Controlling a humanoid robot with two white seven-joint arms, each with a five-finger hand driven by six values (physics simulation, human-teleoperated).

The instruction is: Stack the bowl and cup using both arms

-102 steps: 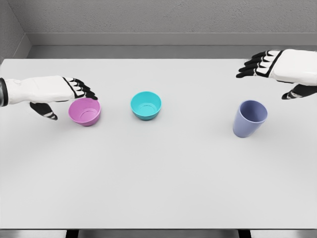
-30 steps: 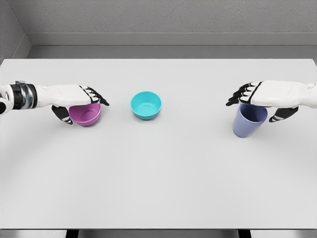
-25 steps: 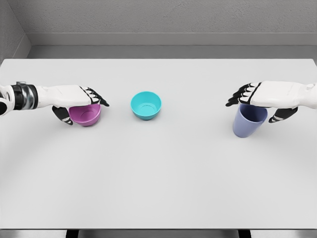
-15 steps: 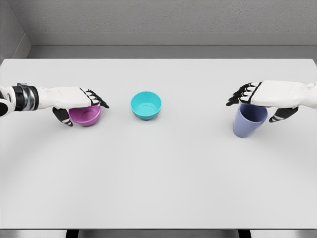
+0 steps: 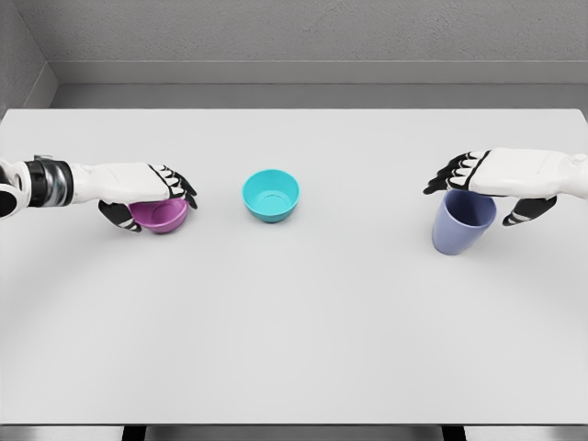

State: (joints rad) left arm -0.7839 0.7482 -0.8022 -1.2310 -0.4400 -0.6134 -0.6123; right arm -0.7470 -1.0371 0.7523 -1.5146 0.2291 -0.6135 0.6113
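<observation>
Currently left hand [image 5: 138, 188] is curled over the pink bowl [image 5: 158, 217] at far left, fingers wrapped on its rim. Right hand [image 5: 501, 179] sits on the purple cup [image 5: 462, 225] at right, thumb beside it; grip unclear. Teal bowl [image 5: 271, 195] stands apart between them on the table [image 5: 294, 322].

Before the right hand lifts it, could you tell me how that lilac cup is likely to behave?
The lilac cup looks rigid, so it should probably keep its shape. It is taller than the bowls and narrows toward its base, so a sideways nudge from the right hand might tip it. Its smooth wall could prove slippery.
</observation>
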